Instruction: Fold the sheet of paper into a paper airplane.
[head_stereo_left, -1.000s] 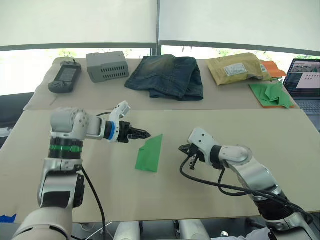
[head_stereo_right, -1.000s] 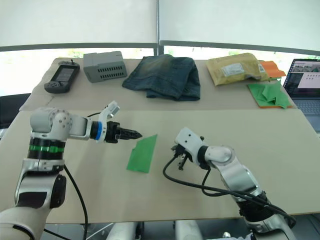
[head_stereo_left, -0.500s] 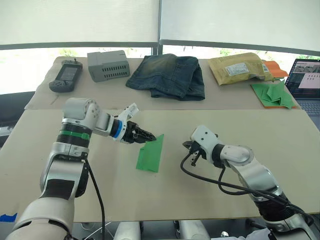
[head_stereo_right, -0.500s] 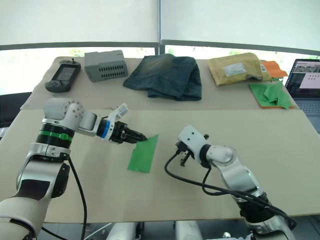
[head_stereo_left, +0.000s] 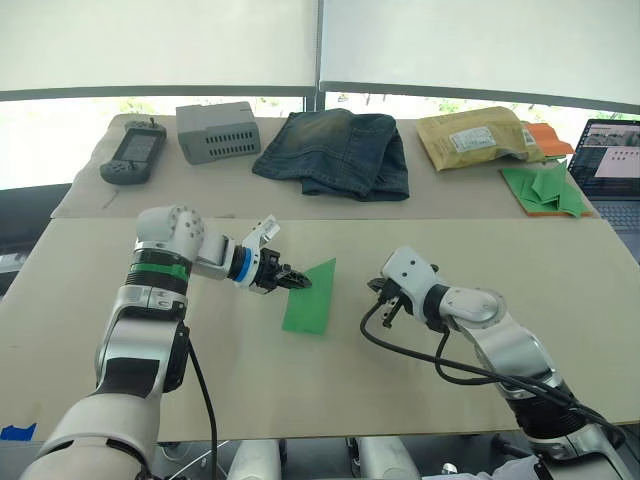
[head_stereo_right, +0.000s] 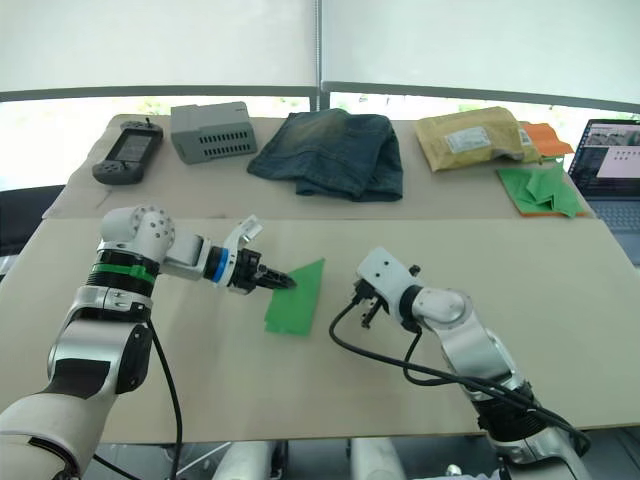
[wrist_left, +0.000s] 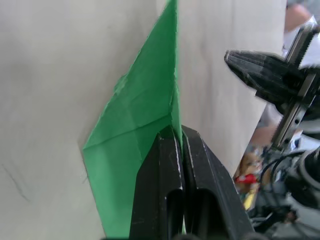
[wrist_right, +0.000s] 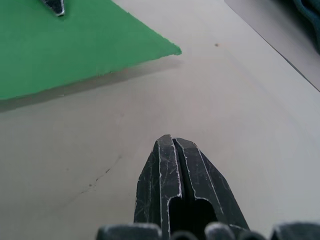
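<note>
The sheet of paper (head_stereo_left: 309, 297), bright green and folded to a pointed wedge, lies near the middle of the front table (head_stereo_left: 400, 390). The left gripper (wrist_left: 179, 134) pinches the sheet's left edge, its two black fingers clamped together on it. The right gripper (wrist_right: 171, 141) hovers above the tabletop just right of the sheet, apart from it, fingers pressed together and holding nothing.

My left gripper (head_stereo_left: 297, 283) reaches toward three o'clock and now pinches the left edge of the green paper (head_stereo_left: 311, 299), fingers closed on it. The paper sits slightly further toward three o'clock than before.
</note>
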